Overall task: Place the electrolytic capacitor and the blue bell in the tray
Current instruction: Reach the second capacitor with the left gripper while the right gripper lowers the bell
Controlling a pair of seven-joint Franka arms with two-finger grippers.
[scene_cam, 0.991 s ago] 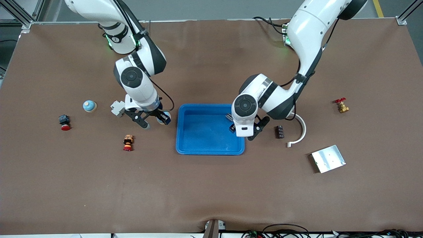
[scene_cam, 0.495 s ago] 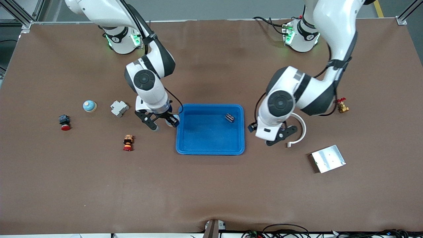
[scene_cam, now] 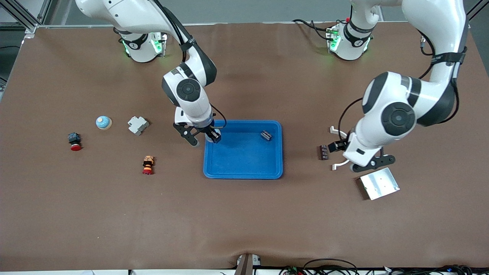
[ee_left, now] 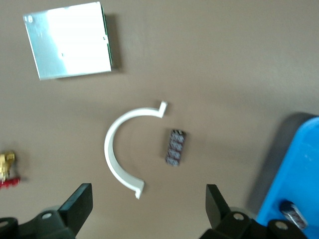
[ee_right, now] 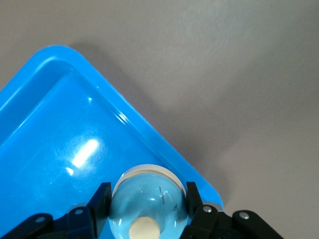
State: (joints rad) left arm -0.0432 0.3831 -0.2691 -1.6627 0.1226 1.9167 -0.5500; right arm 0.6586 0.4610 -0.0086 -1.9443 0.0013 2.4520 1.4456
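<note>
Blue bell (ee_right: pixel 148 200) gripped in right claw (ee_right: pixel 147 206), over tray (ee_right: pixel 60 149) corner.

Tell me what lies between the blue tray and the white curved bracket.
In the front view, a small dark terminal block lies on the mat between the blue tray and the white curved bracket, close beside the bracket. The left wrist view shows it too.

Capacitor (scene_cam: pixel 266 135) in the tray (scene_cam: pixel 244 173), bell (ee_right: pixel 148 201) over its rim at the right arm's end.
</note>
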